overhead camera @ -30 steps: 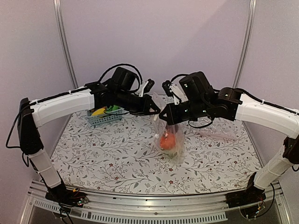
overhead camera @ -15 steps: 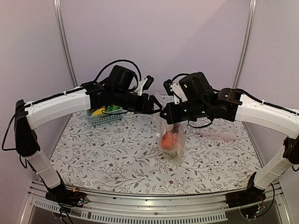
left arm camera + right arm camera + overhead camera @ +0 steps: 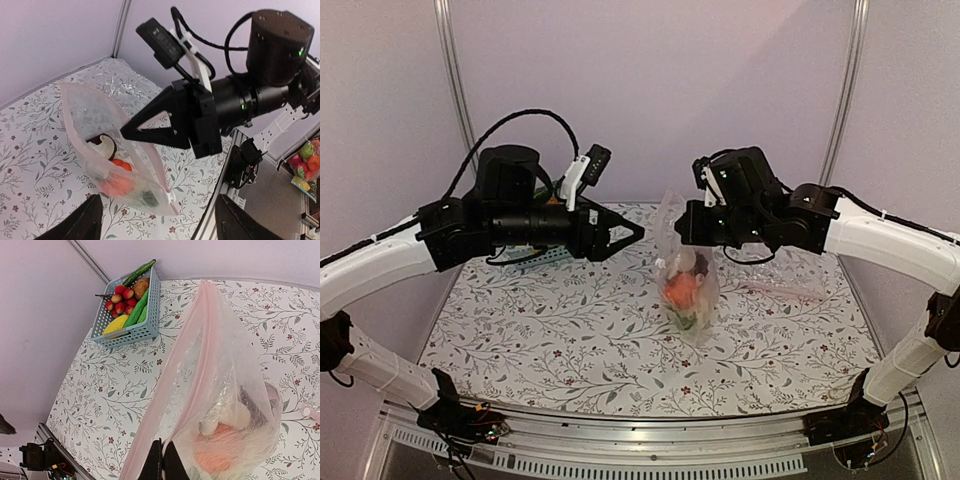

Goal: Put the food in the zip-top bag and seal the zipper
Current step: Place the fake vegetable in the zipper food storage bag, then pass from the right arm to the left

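The zip-top bag (image 3: 686,292) hangs above the table from my right gripper (image 3: 681,240), which is shut on its top edge. In the right wrist view that gripper (image 3: 162,460) pinches the pinkish zipper (image 3: 200,365) strip. Food lies in the bag's bottom: an orange piece (image 3: 225,452), a cream-white piece (image 3: 231,416) and a dark maroon piece (image 3: 250,399). My left gripper (image 3: 625,238) stands open to the left of the bag and clear of it. Seen from the left wrist, the bag (image 3: 117,172) hangs ahead between the wide-spread fingers (image 3: 75,225).
A blue basket (image 3: 127,305) at the back left holds small red fruits, a green cucumber and a yellow piece. A second clear bag (image 3: 782,286) lies flat on the table to the right. The table's metal front rail (image 3: 650,440) runs along the near edge.
My left gripper has opened, let go of the bag's top and drawn back to the left. The bag now hangs from the right gripper alone.
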You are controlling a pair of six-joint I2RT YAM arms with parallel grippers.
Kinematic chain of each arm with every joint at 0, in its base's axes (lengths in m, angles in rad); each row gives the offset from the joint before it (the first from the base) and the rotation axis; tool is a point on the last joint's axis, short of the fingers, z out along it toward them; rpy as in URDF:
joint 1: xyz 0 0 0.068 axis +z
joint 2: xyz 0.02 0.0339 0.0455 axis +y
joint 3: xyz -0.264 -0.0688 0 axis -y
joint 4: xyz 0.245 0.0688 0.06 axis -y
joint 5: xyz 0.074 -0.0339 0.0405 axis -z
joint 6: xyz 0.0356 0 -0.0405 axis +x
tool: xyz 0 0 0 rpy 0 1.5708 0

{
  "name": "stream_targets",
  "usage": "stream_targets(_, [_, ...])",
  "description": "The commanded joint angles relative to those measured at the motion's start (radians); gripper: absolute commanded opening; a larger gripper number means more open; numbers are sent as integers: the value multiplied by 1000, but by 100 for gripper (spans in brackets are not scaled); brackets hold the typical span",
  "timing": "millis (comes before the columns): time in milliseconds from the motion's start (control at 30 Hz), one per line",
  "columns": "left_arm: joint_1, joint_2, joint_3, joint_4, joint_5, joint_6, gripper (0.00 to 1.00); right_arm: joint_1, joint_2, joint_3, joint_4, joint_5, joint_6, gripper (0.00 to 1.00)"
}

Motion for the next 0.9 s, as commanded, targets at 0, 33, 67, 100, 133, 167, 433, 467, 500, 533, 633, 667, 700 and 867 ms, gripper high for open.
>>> stream_targets(0, [-67,-2,-173,137,3,-17,78,-11,16,59,30,72,80,0])
stream_targets(33, [-75,1,-196,165,4,-36,78,-12,24,64,29,78,88,0])
stream_targets(67, [-81,4,-214,190,6,-54,78,-12,27,68,29,80,95,0])
stream_targets(100, [-84,9,-229,213,13,-67,78,-13,31,73,30,80,104,0])
stream_targets(133, [-88,15,-241,235,17,-78,77,-14,36,75,29,80,108,0])
stream_targets(167, [-91,21,-250,253,16,-87,76,-13,37,77,31,80,112,0])
stream_targets(433, [-100,54,-251,287,-28,-93,47,-13,37,76,34,79,118,0])
stream_targets(467, [-101,56,-251,292,-30,-95,46,-13,36,76,33,79,118,0])
stream_targets(500, [-100,58,-250,295,-31,-97,45,-13,35,75,33,81,118,0])
stream_targets(533, [-100,60,-249,296,-30,-100,43,-14,36,75,35,80,118,0])
stream_targets(633, [-100,69,-242,295,-33,-102,34,-13,38,75,37,79,118,0])
stream_targets(667, [-101,72,-241,295,-35,-103,31,-13,37,75,37,79,116,0])
stream_targets(700, [-100,73,-240,296,-36,-105,29,-13,37,75,37,79,116,0])
stream_targets(867, [-100,84,-235,295,-44,-100,21,-13,37,70,38,76,112,0])
